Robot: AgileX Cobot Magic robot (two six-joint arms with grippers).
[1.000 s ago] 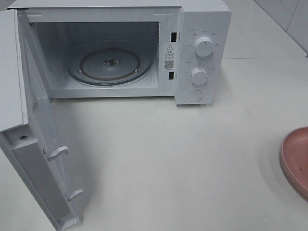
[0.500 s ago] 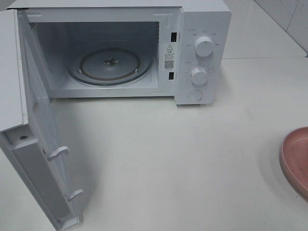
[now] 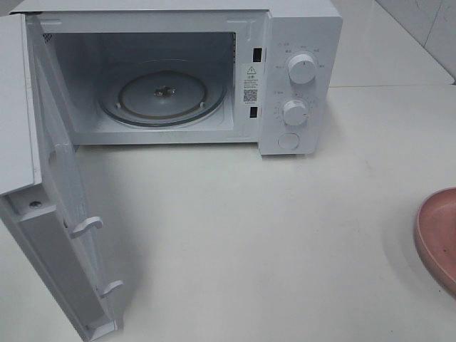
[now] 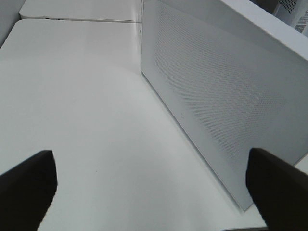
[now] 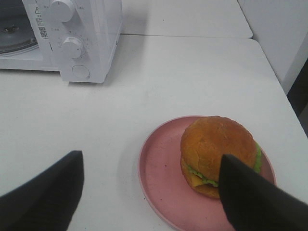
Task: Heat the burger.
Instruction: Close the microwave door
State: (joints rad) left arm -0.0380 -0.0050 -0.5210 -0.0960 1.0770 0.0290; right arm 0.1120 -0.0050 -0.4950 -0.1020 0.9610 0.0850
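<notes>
Both pincers are seen only in their own wrist views. Left gripper [image 4: 149,185] is held wide open with nothing between its dark fingers, beside the outer face of the microwave door [image 4: 216,91]. Right gripper [image 5: 149,192] is likewise spread open and empty, hovering near the burger [image 5: 219,154] without touching it.

From the high camera the white table [image 3: 249,235] is shown with the microwave [image 3: 299,78] standing at its far side, the door [image 3: 64,214] swung fully open and the glass turntable [image 3: 162,96] exposed. Two knobs are carried on the control panel; their printed markings are too small to be read. The pink plate [image 3: 438,239] is cut off there by the frame edge, so the burger is hidden. Through the right wrist camera the burger is seen resting on the plate [image 5: 163,173], well apart from the microwave; its lower layers are probably partly covered by a finger [image 5: 255,202].
</notes>
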